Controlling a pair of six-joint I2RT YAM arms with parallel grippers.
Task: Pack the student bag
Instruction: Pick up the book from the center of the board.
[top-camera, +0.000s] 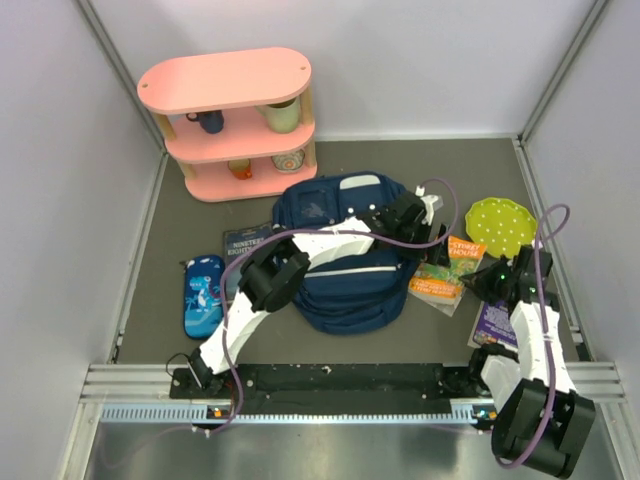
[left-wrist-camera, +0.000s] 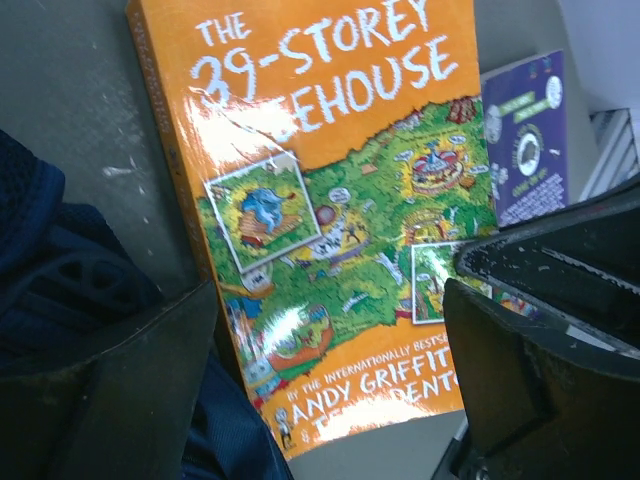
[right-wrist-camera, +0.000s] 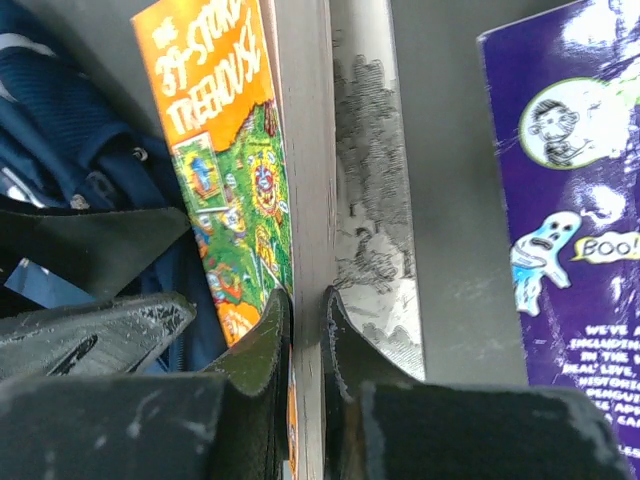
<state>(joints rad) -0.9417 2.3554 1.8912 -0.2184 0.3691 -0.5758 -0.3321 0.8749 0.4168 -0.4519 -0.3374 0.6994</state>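
Nearest you, the purple book (top-camera: 493, 325) lies flat on the worktop (top-camera: 170, 235), with nothing touching it. Just beyond it, your right fingers (right-wrist-camera: 272, 330) are pinched shut on the edge of the orange book (top-camera: 450, 268), which rests against the right side of the bag (top-camera: 345, 295).

The bag sits mid-worktop. Your left arm reaches across it, and the left fingers (left-wrist-camera: 140, 380) are spread wide over the orange book, gripping nothing. That arm hides much of the bag's top, so you cannot tell whether the main compartment is open, and nothing shows inside it.

To the bag's left, the pencil case (top-camera: 203, 295) and a dark book (top-camera: 245, 250) lie out on the worktop. Farther back are a green plate (top-camera: 502, 225) on the right and a pink shelf (top-camera: 235, 120) at the rear.

By my reading the packing has barely begun. The orange book looks like the first item in hand, and you have the other two books and the pencil case left to pack.
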